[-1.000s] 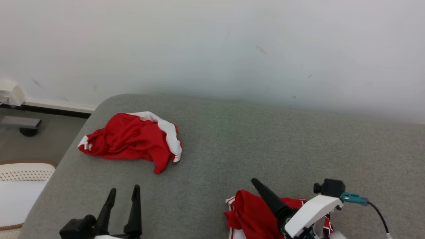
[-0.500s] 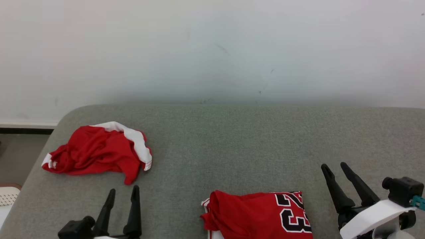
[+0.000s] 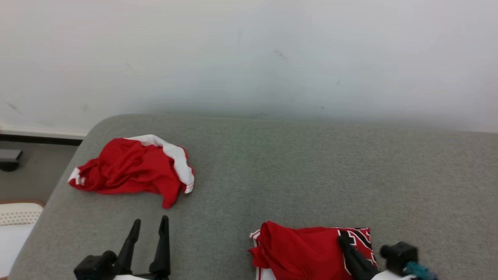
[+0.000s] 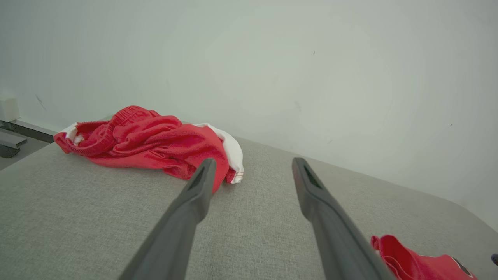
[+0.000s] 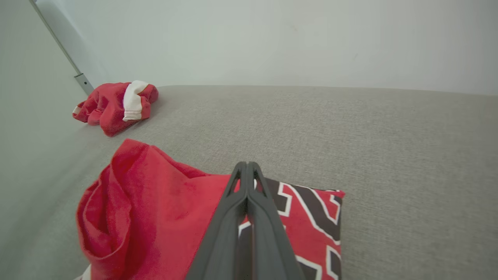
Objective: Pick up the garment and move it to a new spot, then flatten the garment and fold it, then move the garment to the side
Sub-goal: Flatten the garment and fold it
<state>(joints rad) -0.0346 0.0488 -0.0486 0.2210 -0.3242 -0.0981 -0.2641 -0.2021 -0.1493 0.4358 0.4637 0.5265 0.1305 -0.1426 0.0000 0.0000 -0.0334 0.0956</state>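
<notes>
Left gripper [image 3: 150, 220], at 7 o'clock, stands spread wide. At 5 o'clock the right gripper [image 3: 344, 239], fingers pressed together, lies over the folded jersey [image 3: 303, 252] at the grey cushion's [image 3: 291, 175] near edge. The jersey's long axis runs 9-to-3, its number end toward 3. Farther off, at 10, lie crumpled shorts [image 3: 132, 169].

Bright, even light; faint shadow beneath crumpled garment [image 4: 148, 146]; wrist views bowed.

I'm seeing the jersey [image 3: 303, 249] showing red, with black numerals edged white. Left of the jersey, the crumpled garment [image 3: 128, 167] is showing red with a white band. Cushion [image 3: 291, 167] is reading mottled grey, wall [image 3: 249, 50] off-white. Right gripper [image 5: 247, 165] is looking dark grey.
</notes>
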